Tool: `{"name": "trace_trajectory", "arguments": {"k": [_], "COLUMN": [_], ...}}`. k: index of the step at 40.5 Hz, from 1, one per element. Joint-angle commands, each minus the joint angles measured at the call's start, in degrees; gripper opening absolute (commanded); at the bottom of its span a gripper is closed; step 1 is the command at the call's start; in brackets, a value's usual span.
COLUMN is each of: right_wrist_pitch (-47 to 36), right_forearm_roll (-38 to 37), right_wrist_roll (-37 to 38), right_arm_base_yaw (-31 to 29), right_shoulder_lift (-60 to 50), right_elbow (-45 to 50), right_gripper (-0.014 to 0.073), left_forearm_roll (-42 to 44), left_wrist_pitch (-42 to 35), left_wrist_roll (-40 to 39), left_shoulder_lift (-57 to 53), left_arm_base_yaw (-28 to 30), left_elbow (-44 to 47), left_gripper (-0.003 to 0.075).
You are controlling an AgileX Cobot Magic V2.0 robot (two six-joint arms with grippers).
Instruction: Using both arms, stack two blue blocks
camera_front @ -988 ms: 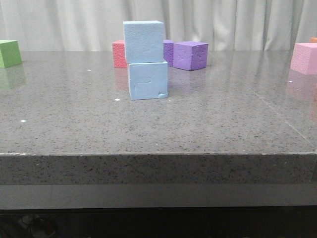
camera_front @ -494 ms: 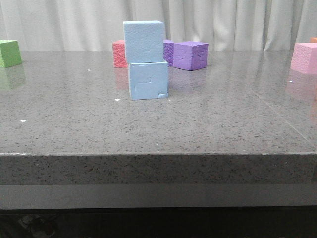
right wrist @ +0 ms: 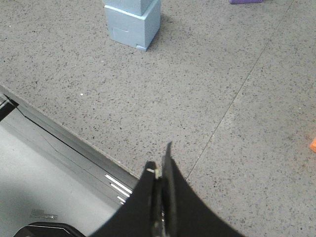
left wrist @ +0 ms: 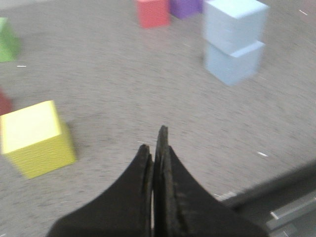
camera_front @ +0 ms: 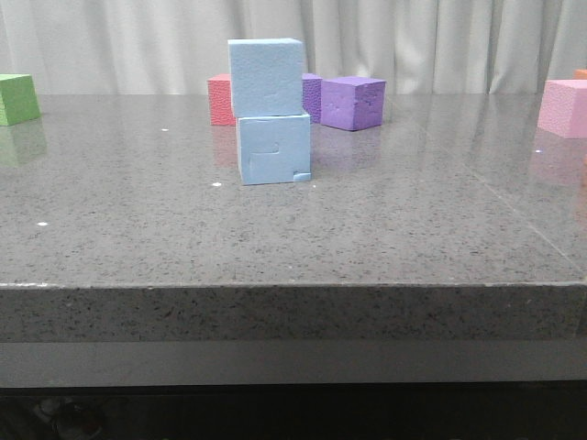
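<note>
The two blue blocks stand stacked on the grey table. The plain block [camera_front: 266, 77] rests on the grooved block [camera_front: 273, 148], which has a chipped lower corner. The stack also shows in the left wrist view [left wrist: 233, 40] and in the right wrist view [right wrist: 132, 22]. My left gripper [left wrist: 154, 145] is shut and empty, well back from the stack near the table's front edge. My right gripper [right wrist: 159, 160] is shut and empty above the table's front edge. Neither gripper shows in the front view.
A red block [camera_front: 220, 99] and two purple blocks [camera_front: 352, 102] stand behind the stack. A green block [camera_front: 17, 98] is far left, a pink block [camera_front: 564, 107] far right. A yellow block [left wrist: 35, 138] lies near my left gripper. The table edge [right wrist: 64, 133] runs under my right gripper.
</note>
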Motion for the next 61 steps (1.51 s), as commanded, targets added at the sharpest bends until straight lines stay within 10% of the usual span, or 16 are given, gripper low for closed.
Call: {"name": "trace_trajectory", "arguments": {"k": [1, 23, 61], "right_wrist_pitch": [-3.75, -3.74, -3.67], "right_forearm_roll": [-0.31, -0.31, -0.31], "right_wrist_roll": [0.00, 0.00, 0.00], "right_arm_base_yaw": [-0.39, -0.39, -0.39], "right_shoulder_lift": [-0.36, -0.36, -0.36], "right_elbow": [-1.48, -1.48, -1.48], "right_gripper": [-0.0069, -0.0069, -0.0069], "left_forearm_roll": [-0.39, -4.73, 0.20], "left_wrist_pitch": [-11.78, -33.37, -38.62], "left_wrist_roll": [-0.21, -0.21, -6.01], "left_shoulder_lift": [-5.48, -28.19, -28.19], "left_arm_base_yaw": [5.91, 13.96, 13.08], "left_elbow": [6.43, 36.58, 38.72], "left_gripper": [-0.0017, -0.0018, -0.0018]}}
